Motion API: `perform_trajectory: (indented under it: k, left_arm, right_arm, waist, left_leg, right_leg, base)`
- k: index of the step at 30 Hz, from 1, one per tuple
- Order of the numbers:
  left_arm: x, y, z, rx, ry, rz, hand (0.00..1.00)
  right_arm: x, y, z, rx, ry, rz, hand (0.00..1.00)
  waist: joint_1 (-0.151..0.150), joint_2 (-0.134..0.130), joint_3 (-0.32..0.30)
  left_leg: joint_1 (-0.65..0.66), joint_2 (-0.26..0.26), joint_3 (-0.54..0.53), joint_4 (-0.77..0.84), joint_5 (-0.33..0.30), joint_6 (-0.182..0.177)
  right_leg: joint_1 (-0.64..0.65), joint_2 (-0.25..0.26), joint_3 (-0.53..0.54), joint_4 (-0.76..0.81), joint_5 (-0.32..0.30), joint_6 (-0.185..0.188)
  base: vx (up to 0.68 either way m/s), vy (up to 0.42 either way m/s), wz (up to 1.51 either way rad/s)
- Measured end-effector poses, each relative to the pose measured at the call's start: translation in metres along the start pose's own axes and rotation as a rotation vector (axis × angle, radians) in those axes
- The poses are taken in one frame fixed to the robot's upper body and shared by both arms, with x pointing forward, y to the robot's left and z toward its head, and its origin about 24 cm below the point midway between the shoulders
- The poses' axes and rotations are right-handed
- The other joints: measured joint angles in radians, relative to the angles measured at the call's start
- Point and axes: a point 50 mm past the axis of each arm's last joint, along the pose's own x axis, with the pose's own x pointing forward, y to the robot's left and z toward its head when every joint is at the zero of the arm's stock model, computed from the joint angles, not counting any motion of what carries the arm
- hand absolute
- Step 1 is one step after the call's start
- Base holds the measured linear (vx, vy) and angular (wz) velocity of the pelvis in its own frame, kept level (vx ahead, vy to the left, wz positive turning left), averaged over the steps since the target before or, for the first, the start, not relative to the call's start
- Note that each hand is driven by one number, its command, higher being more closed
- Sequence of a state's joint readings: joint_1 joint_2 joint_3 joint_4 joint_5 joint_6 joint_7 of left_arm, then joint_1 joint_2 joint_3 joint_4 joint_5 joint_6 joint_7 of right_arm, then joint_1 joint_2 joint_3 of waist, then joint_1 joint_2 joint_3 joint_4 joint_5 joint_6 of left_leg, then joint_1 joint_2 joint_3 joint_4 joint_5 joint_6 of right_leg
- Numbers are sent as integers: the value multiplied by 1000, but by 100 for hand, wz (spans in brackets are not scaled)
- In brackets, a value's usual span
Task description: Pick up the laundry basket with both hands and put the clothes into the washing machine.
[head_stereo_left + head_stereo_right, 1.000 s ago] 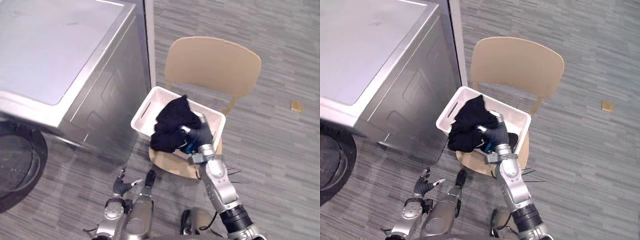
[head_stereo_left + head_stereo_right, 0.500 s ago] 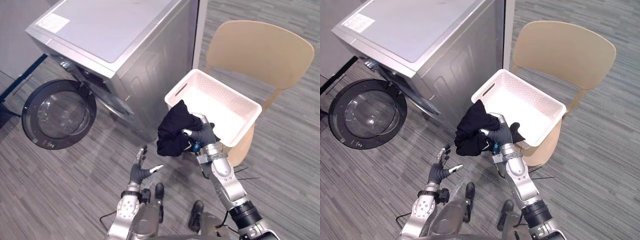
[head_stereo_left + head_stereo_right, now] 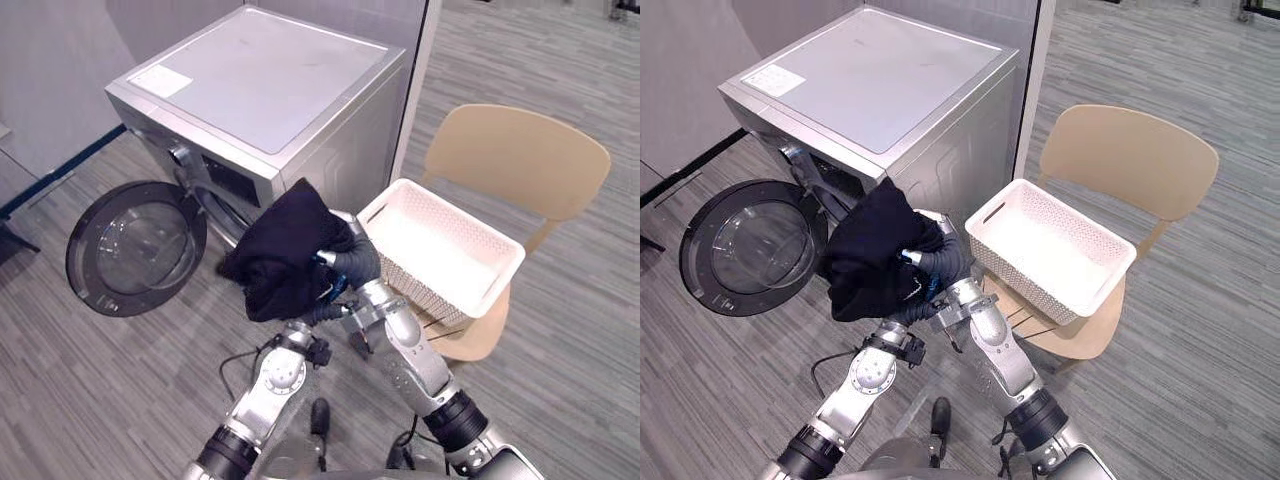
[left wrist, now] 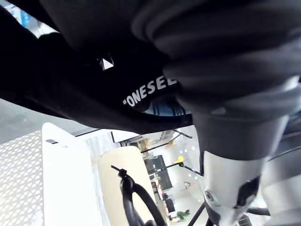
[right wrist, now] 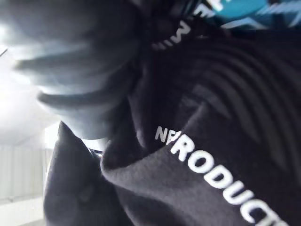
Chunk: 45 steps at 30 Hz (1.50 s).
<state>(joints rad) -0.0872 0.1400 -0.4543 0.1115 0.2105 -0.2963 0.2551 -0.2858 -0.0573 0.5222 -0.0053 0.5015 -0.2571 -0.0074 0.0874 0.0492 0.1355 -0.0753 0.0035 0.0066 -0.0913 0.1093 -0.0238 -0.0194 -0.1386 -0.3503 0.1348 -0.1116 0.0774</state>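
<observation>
- Left eye view: the right hand (image 3: 352, 262) sits at the centre, its fingers curled tightly into a bunched black cloth garment (image 3: 283, 250). It holds the garment up off everything else.
- The left hand (image 3: 303, 343) is just under the bundle, at 6 o'clock from it. Whether it has any hold on the cloth cannot be told.
- The silver front-loading washing machine (image 3: 262, 100) stands at 11 o'clock from the garment. Its round glass door (image 3: 135, 245) is swung open at 9 o'clock, and the garment hides the drum mouth.
- The white perforated plastic laundry basket (image 3: 430, 285) rests at 3 o'clock on a tan wooden chair (image 3: 520, 160), and no clothes show inside it.
- Risk: loose folds hang below the grip, so a slack pinch could let the bundle slide to the grey striped floor (image 3: 90, 380) short of the drum.
- Risk: a trailing edge could catch on the door or wrap the left hand, which would pull the garment free.
</observation>
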Motion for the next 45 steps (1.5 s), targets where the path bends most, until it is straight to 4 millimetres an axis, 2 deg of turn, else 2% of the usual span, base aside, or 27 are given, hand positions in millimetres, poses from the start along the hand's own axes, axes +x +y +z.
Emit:
perform_trajectory:
  k: [1, 9, 14, 15, 20, 23, 28, 32, 34, 37, 40, 45]
  left_arm:
    - [1, 0, 0, 2, 1, 5, 100]
    - [5, 4, -1, 18, 24, 86, 100]
    - [5, 3, -2, 18, 31, 81, 100]
    - [5, 3, -2, 18, 34, 81, 100]
    - [4, 4, -5, 12, 51, 84, 100]
    - [0, 5, -8, -4, 74, 97, 100]
    - [-6, 16, -17, -22, 120, 155, 100]
    - [-14, 33, -23, -72, 159, 273, 100]
    - [-20, 44, -21, -96, 153, 340, 100]
    - [-30, 53, -24, -107, 162, 389, 100]
    - [-40, 58, -30, -102, 197, 421, 100]
    - [-60, 53, -46, -104, 295, 404, 100]
  right_arm:
    - [0, 1, 0, 13, 2, 2, 100]
    - [-4, 20, -14, 173, 58, 75, 100]
    - [-9, 17, -16, 185, 68, 84, 100]
    - [-11, 16, -17, 191, 67, 85, 0]
    - [-21, 11, -21, 201, 76, 61, 0]
    - [-29, 7, -25, 203, 97, 30, 0]
    - [-40, -6, -28, 106, 116, -10, 0]
    - [-58, -38, -31, -92, 184, -141, 0]
    - [-77, -62, -30, -263, 243, -245, 0]
    - [-95, -84, -22, -427, 271, -345, 0]
    - [-105, -96, -13, -509, 270, -415, 0]
    - [-129, -114, -5, -609, 311, -521, 0]
  waist:
    - [-1, 0, -5]
    - [-16, -13, -59]
    - [-17, -16, -65]
    - [-17, -17, -68]
    - [-16, -21, -72]
    - [-16, -33, -80]
    - [-17, -40, -84]
    - [-16, -40, -84]
    - [-17, -41, -85]
    - [-19, -40, -84]
    - [-21, -40, -85]
    - [-20, -40, -84]
  left_leg:
    - [0, 1, 0, 0, 0, 0]
    - [19, 25, -1, -1, 5, -8]
    - [22, 35, -5, -2, 4, -15]
    - [22, 36, -5, -2, 4, -16]
    - [22, 36, -6, -3, 5, -18]
    - [22, 36, -6, -3, 5, -18]
    - [22, 35, -8, -4, 6, -16]
    - [25, 31, -9, -10, 9, -12]
    - [25, 28, -9, -11, 9, -12]
    - [24, 30, -9, -11, 9, -12]
    - [24, 31, -9, -11, 9, -12]
    - [15, 31, -14, -11, 6, -15]
  right_leg:
    - [0, 1, 0, 0, 0, 0]
    - [20, 29, 12, -11, 8, -13]
    - [19, 38, 15, -6, 11, -18]
    - [17, 38, 16, -1, 10, -19]
    - [15, 37, 16, 5, 10, -19]
    - [15, 37, 17, 5, 9, -20]
    - [14, 37, 17, 7, 6, -21]
    - [17, 35, 17, 6, 6, -20]
    - [17, 34, 17, 4, 6, -20]
    - [16, 35, 17, 2, 6, -20]
    - [16, 36, 17, -1, 5, -20]
    - [13, 36, 15, -4, 4, -19]
  base:
    - [7, -19, -4]
    - [-3, -17, -3]
    - [-40, -16, -2]
    - [0, 0, 0]
    - [0, 0, 0]
    - [22, -6, 0]
    - [28, -8, 0]
    - [0, 0, 0]
    - [0, 0, 0]
    - [0, 0, 0]
    - [0, 0, 0]
    - [0, 0, 1]
